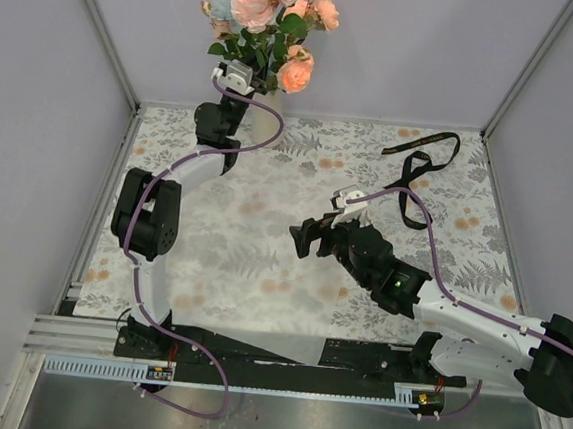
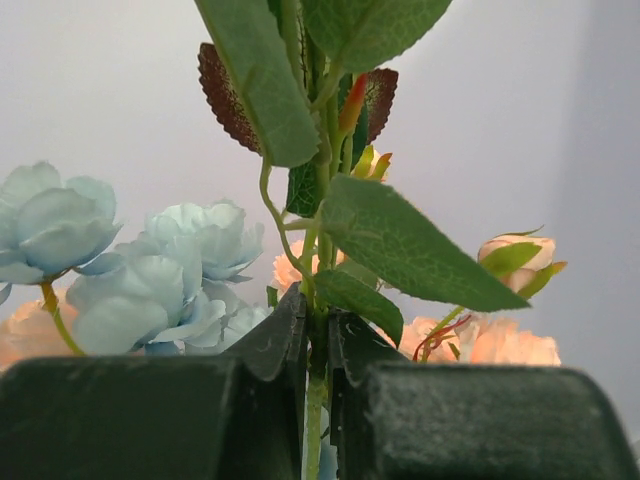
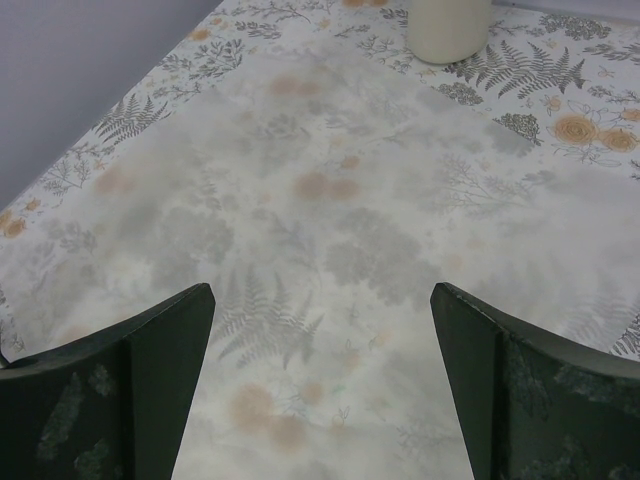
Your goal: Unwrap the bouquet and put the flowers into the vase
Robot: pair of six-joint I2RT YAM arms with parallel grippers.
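The flowers (image 1: 272, 17), peach-pink roses and pale-blue blooms with green leaves, stand upright at the back of the table over the cream vase (image 1: 267, 125). My left arm hides part of the vase. My left gripper (image 1: 245, 72) is shut on a green stem (image 2: 317, 400) just below the leaves, with blue blooms (image 2: 150, 270) to its left. Whether the stem ends sit in the vase is hidden. My right gripper (image 1: 309, 239) hangs open and empty over the middle of the table, fingers (image 3: 150, 350) wide apart. The vase (image 3: 448, 25) also shows far ahead in the right wrist view.
A translucent white wrapping sheet (image 3: 330, 200) lies spread flat on the flower-patterned tablecloth (image 1: 463, 260) under my right gripper. A loose black ribbon (image 1: 421, 171) lies at the back right. Grey walls and metal frame posts enclose the table.
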